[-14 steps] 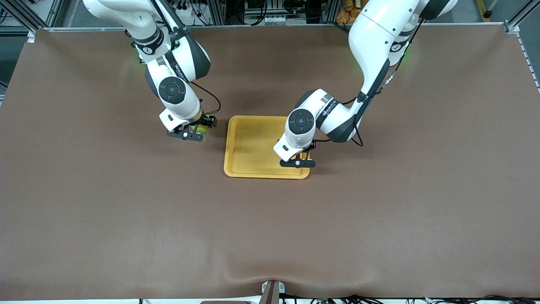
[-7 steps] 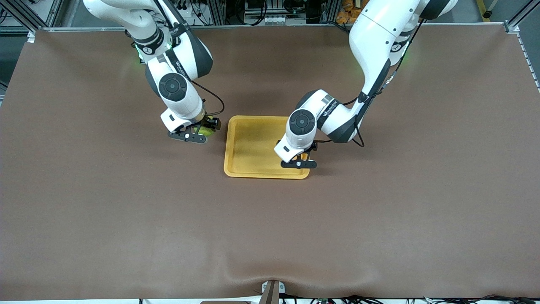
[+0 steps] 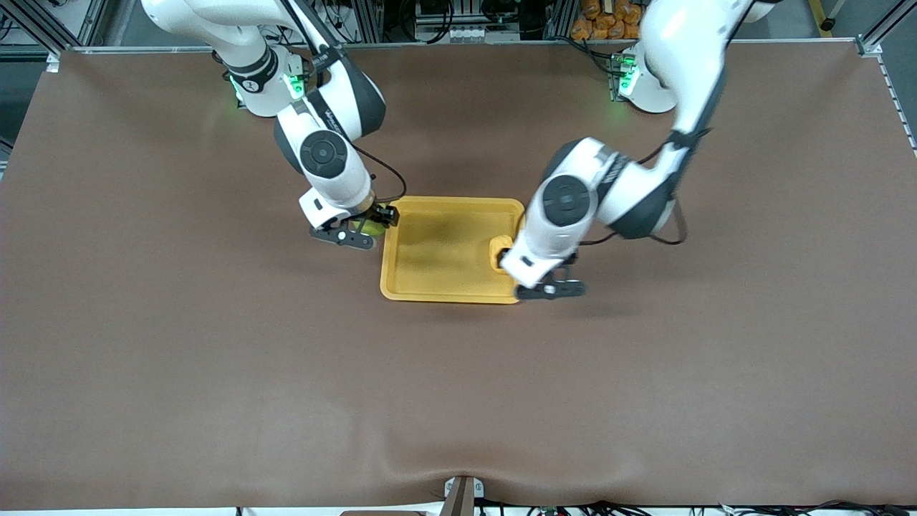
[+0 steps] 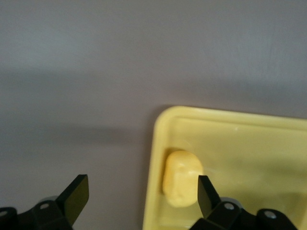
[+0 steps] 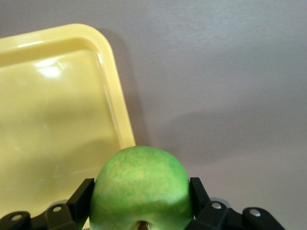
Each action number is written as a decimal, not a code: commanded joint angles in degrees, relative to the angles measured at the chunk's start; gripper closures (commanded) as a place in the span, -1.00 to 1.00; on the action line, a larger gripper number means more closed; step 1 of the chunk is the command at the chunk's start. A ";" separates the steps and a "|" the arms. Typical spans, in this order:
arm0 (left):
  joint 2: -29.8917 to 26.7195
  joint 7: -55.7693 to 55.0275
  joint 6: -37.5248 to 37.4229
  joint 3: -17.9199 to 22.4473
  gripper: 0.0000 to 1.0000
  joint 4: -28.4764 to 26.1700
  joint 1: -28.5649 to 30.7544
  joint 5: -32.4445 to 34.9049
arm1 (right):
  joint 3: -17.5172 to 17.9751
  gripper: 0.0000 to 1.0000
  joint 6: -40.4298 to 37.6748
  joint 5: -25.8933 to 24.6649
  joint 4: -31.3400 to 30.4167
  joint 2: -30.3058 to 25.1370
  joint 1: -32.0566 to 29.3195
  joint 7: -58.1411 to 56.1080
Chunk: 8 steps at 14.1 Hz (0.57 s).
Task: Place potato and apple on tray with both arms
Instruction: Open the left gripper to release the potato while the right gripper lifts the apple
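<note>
The yellow-orange tray [image 3: 437, 287] lies mid-table. The potato [image 3: 499, 252] lies in it by the rim toward the left arm's end, and shows in the left wrist view [image 4: 182, 184] inside the tray's rim [image 4: 160, 139]. My left gripper [image 3: 548, 287] is open and empty, over the tray's edge and the table beside it; in its wrist view [image 4: 141, 196] the jaws stand wide apart. My right gripper [image 3: 357, 231] is shut on the green apple [image 3: 358, 228] just outside the tray's rim toward the right arm's end. Its wrist view shows the apple [image 5: 141, 187] between the jaws, beside the tray [image 5: 57, 110].
The brown table cover [image 3: 215, 373] spreads all round the tray, with a small ridge at the edge nearest the front camera [image 3: 401, 459]. Metal framing and cables [image 3: 444, 21] stand past the edge by the robots' bases.
My left gripper has let go of the potato, which now lies on the tray, and has moved off toward the left arm's end. My right gripper has carried the apple closer to the tray.
</note>
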 commanded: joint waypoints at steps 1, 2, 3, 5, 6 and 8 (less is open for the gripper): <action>-6.00 2.32 -3.71 -0.52 -1.00 -1.74 3.99 0.74 | -0.28 1.00 -1.53 0.45 6.62 5.18 1.73 3.90; -7.85 3.37 -4.94 -0.52 -1.00 -1.65 5.75 0.83 | -0.28 1.00 -1.53 0.45 8.12 6.85 2.09 4.78; -9.34 4.77 -6.09 -0.35 -1.00 -1.65 7.07 0.83 | -0.28 1.00 -1.53 0.45 9.52 8.34 2.26 5.48; -12.33 8.90 -8.55 -0.26 -1.00 -1.65 10.49 0.83 | -0.28 1.00 -1.53 0.45 12.60 11.25 2.88 6.71; -13.74 11.88 -9.60 -0.26 -1.00 -1.65 12.51 0.83 | -0.28 1.00 -1.53 0.36 13.83 12.57 2.97 7.16; -16.55 18.20 -11.45 -0.26 -1.00 -1.65 15.95 0.75 | -0.28 1.00 -1.53 0.45 14.72 13.63 3.49 7.77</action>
